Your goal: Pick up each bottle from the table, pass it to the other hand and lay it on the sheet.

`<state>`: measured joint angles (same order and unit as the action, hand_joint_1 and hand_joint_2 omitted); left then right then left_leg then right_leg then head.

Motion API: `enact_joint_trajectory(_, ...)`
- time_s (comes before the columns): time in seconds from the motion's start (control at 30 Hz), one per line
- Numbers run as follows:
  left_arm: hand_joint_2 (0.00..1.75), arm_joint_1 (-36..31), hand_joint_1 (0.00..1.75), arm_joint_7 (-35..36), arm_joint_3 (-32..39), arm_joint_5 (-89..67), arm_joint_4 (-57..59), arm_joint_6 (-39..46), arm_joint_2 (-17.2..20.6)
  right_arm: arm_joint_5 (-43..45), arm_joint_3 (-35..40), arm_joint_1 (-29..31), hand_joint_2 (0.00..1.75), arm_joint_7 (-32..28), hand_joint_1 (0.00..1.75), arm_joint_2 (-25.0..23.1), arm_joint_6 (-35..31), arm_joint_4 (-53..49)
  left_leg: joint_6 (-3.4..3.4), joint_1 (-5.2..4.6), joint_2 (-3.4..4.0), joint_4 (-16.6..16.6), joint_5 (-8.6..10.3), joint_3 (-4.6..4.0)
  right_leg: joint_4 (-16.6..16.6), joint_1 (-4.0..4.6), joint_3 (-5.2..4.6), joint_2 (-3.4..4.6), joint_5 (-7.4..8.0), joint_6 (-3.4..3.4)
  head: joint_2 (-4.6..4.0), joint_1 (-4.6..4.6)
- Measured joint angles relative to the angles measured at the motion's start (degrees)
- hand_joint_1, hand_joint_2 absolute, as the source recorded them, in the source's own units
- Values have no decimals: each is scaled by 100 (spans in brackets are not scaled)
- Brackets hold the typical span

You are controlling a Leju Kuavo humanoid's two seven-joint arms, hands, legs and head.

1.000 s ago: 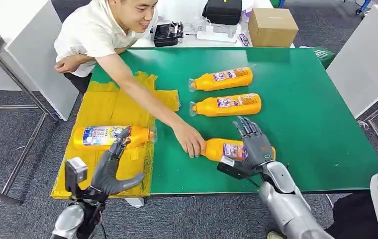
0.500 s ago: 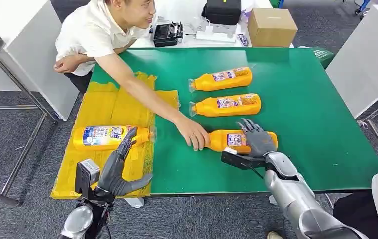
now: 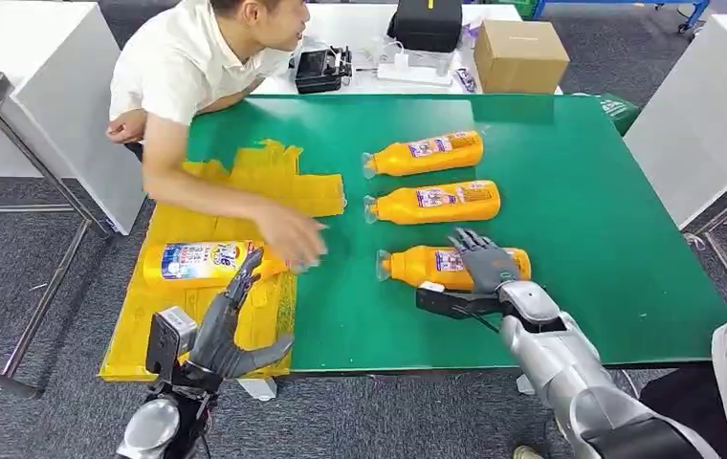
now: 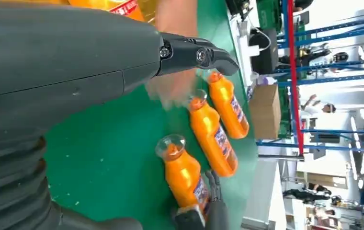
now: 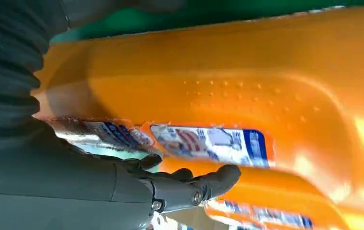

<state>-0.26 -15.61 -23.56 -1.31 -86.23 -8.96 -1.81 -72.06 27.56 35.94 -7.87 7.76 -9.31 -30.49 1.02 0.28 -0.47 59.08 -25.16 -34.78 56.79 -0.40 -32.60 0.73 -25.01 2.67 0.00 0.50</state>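
Three orange bottles lie on the green table [image 3: 608, 239]: a far one [image 3: 422, 153], a middle one [image 3: 433, 202] and a near one [image 3: 417, 266]. My right hand [image 3: 482, 263] rests on the near bottle's body, fingers laid over its label and thumb stretched along the near side. The right wrist view shows those fingers [image 5: 194, 184] against the orange bottle [image 5: 247, 86]. A fourth bottle [image 3: 202, 262] lies on the yellow sheet [image 3: 245, 191]. My left hand [image 3: 231, 325] hovers open over the sheet's near edge, holding nothing. The left wrist view shows the near bottle [image 4: 185, 175].
A person leans over the table's far left corner, one hand [image 3: 293, 234] above the sheet's right edge beside the bottle lying there. A cardboard box [image 3: 522, 53] and black gear [image 3: 427, 21] sit beyond the table. A grey table [image 3: 694, 115] stands to the left.
The person's hand let go of the near bottle's cap and drew back over the sheet. My right hand settled lower onto that bottle. My left hand hardly moved.
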Motion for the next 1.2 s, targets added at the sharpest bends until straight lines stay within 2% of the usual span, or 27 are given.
enact_joint_trajectory(0.03, 175, 18, 0, 0, 2, 0, -9, 7, 0, -13, 35, 15, 175, 34, 35, 6, 61, 4, 2, 0, -2, 0, 1, 1, 0, 0, 1, -1, 0, 0, 0, 2)
enact_joint_trajectory(0.07, 175, 30, 0, 2, 4, 0, -13, 7, 0, -20, 61, 22, 175, 52, 105, 13, 74, 7, 6, 0, -5, 0, 4, 0, -1, 0, 2, -2, 0, 0, 0, 2)
enact_joint_trajectory(0.1, 175, 38, 0, 2, 7, 0, -15, 7, 0, -26, 83, 30, 175, 59, 134, 15, 83, 7, 6, -1, -6, 0, 4, 0, -1, 0, 3, -2, 2, 2, 0, 0)
enact_joint_trajectory(0.17, 175, 53, 0, 4, 13, -7, -20, 7, 0, -33, 129, 42, 175, 72, 161, 17, 113, 15, 7, -1, -6, 0, 5, 0, -1, 0, 4, -2, 4, 5, 0, 0)
enact_joint_trajectory(0.27, 175, 81, 0, 26, 24, -59, -44, 22, 0, -101, 195, 98, 175, 306, 155, 24, 352, 46, 8, -2, -5, 0, 6, 3, -1, -1, 5, -1, 6, 6, 0, 2)
enact_joint_trajectory(0.3, 175, 94, 0, 39, 28, -66, -57, 33, -4, -133, 232, 135, 175, 426, 175, 28, 503, 66, 8, -2, -5, 0, 6, 6, -1, -1, 8, -1, 5, 6, 0, 0)
enact_joint_trajectory(0.37, 175, 123, 0, 61, 59, -109, -72, 41, -28, -196, 317, 182, 175, 661, 175, 28, 747, 83, 8, -1, -8, 0, 6, 16, -1, 0, 7, -2, 4, 6, 0, 0)
enact_joint_trajectory(0.47, 175, 218, 0, 74, 103, -177, -137, 57, -46, -227, 415, 177, 175, 815, 175, 68, 774, 83, 9, -1, -15, 0, 2, 28, -6, -1, -25, -6, -2, 4, 0, 0)
enact_joint_trajectory(0.5, 175, 252, 0, 81, 112, -181, -162, 59, -50, -225, 433, 161, 175, 841, 152, 94, 754, 81, 9, -1, -17, -1, 1, 27, -8, 0, -27, -6, -3, 4, 0, 0)
enact_joint_trajectory(0.53, 175, 286, 0, 87, 120, -201, -179, 61, -52, -214, 441, 127, 175, 870, 147, 120, 723, 76, 10, -1, -18, -1, 1, 27, -10, 0, -24, -7, -3, 4, 0, 2)
enact_joint_trajectory(0.57, 175, 320, 0, 103, 133, -236, -203, 70, -59, -197, 448, 85, 175, 902, 166, 157, 686, 61, 10, -1, -20, -1, 1, 29, -12, -1, -23, -7, -4, 4, 0, -2)
enact_joint_trajectory(0.6, 175, 344, 0, 116, 149, -253, -214, 79, -61, -181, 448, 44, 175, 933, 175, 193, 646, 46, 10, -1, -20, -1, 1, 30, -13, 0, -21, -7, -4, 4, 0, 2)
enact_joint_trajectory(0.77, 175, 482, 0, 155, 208, -337, -302, 144, -63, -37, 430, -234, 175, 977, 175, 437, 406, -144, 19, -1, -21, -2, -6, 62, -31, 0, 15, -7, -8, 6, 0, 2)
enact_joint_trajectory(0.83, 175, 523, 0, 162, 219, -347, -315, 170, -63, 224, 362, -409, 175, 705, 175, 531, 257, -289, 22, 0, -25, -3, -8, 68, -35, 2, 30, -8, -8, 6, 0, 2)
enact_joint_trajectory(0.9, 175, 542, 0, 168, 236, -304, -315, 177, -63, 687, 175, -612, 175, 172, 175, 592, 236, -480, 23, 1, -26, -3, -9, 74, -37, 2, 36, -7, -8, 7, 0, 2)
enact_joint_trajectory(1.03, 175, 540, 0, 172, 267, -153, -315, 177, -66, 1169, -45, -873, 175, -298, 175, 625, 244, -738, 18, 3, -11, -3, -16, 88, -37, 4, 44, -5, -6, 7, 0, 2)
enact_joint_trajectory(1.13, 175, 571, 0, 440, 304, 942, -252, 127, -184, 2340, -447, -1287, 175, -1307, 175, 493, 268, -1308, 3, 24, -11, -4, -34, 95, -47, 22, 80, -3, -5, 2, 0, 9)
enact_joint_trajectory(1.17, 175, 580, 0, 557, 328, 1428, -173, 125, -230, 2762, -570, -1390, 175, -1605, 175, 382, 303, -1478, -10, 35, 14, -5, -43, 88, -48, 36, 123, 28, 0, -4, 0, 9)
enact_joint_trajectory(1.2, 175, 589, 0, 617, 332, 1802, -85, 127, -267, 3057, -650, -1508, 175, -1791, 175, 224, 336, -1638, -15, 36, 59, -5, -46, 99, -50, 37, 108, 74, 12, -20, 0, 0)
